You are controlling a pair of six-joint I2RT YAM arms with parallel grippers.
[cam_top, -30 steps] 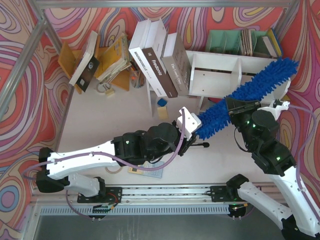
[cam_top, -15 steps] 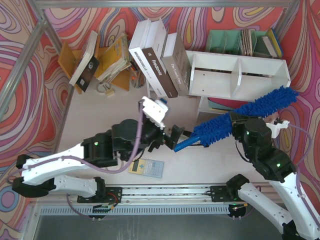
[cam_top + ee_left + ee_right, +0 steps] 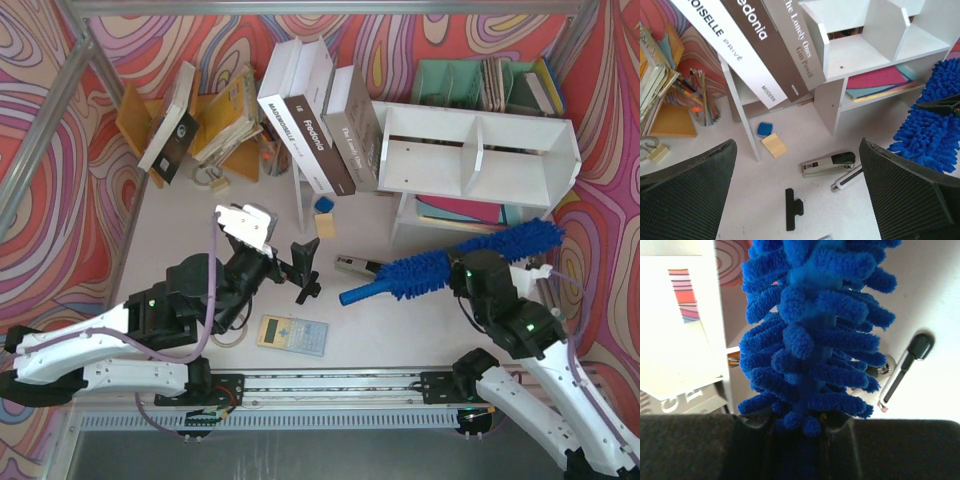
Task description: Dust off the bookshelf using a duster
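Holding the duster (image 3: 420, 272) mid-length, right gripper (image 3: 467, 275) is clamped tight on the fluff; duster sits just in front of the bookshelf (image 3: 480, 150), fluffy end by its right compartment, handle tip pointing left. Left gripper (image 3: 303, 272) jaws fully wide, empty, front-left of the bookshelf, beside the stapler (image 3: 355, 265)

White two-compartment bookshelf (image 3: 478, 150) stands upright — fluffy blue duster (image 3: 420, 270) slants near its front.

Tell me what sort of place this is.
Likely a mock office or study desk in a robot test cell: a white bookshelf, leaning books, a stapler and calculator, all enclosed by swirl-patterned walls.
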